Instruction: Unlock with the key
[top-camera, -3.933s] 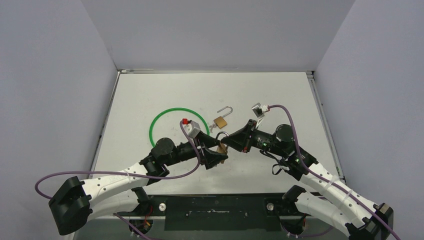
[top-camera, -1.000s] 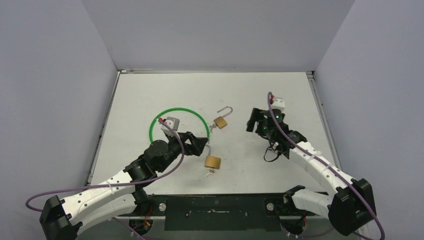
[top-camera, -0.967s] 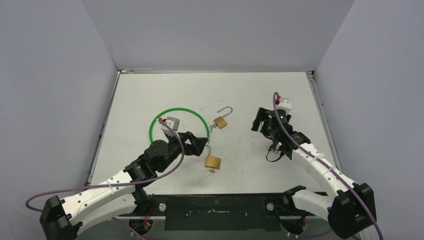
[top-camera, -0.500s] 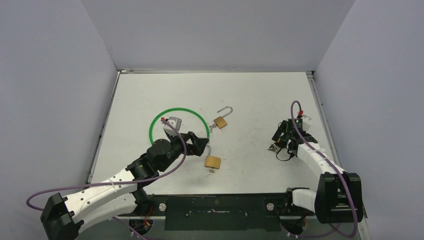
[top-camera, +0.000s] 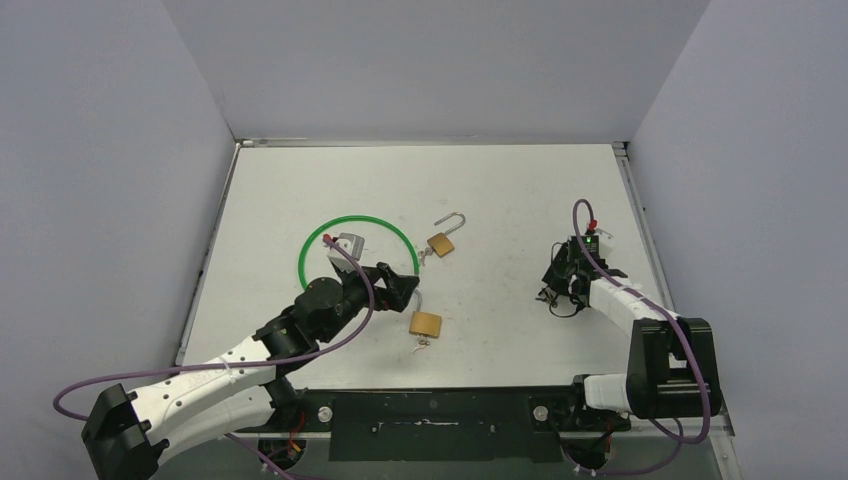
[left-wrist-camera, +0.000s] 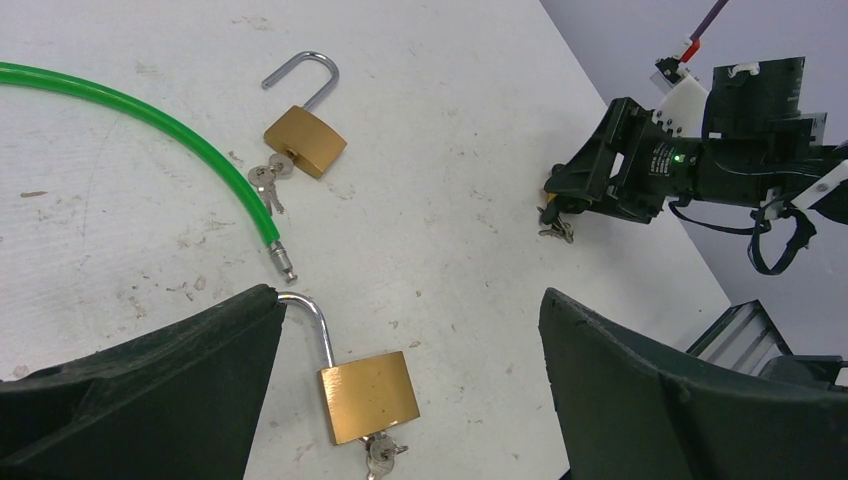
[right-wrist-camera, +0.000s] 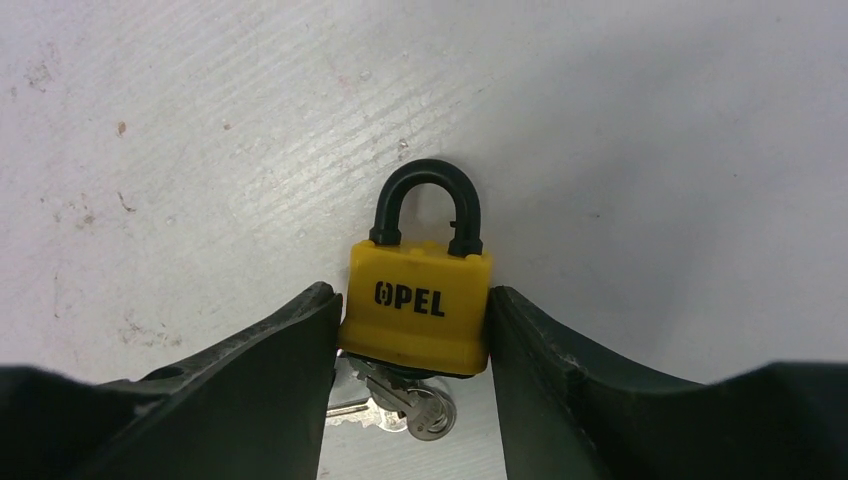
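Observation:
A yellow padlock (right-wrist-camera: 418, 315) with a black shackle lies on the table, and a key (right-wrist-camera: 415, 405) is in its bottom. My right gripper (right-wrist-camera: 410, 300) is shut on its body, with a finger pressed against each side. From above, the right gripper (top-camera: 553, 285) sits low at the table's right side. A brass padlock (left-wrist-camera: 368, 395) with its shackle swung open and a key (left-wrist-camera: 380, 455) in it lies under my left gripper (left-wrist-camera: 408, 300). The left gripper is wide open and holds nothing.
A second open brass padlock (top-camera: 441, 244) with keys lies further back at mid-table. A green cable loop (top-camera: 350, 218) curves round the left gripper's far side, its metal end (left-wrist-camera: 283, 258) near the brass shackle. The right wall edge (top-camera: 640, 230) is close to the right arm.
My right arm has swung right and come down at the yellow padlock, and its jaws have widened to span the body. The left arm has moved left and down a little.

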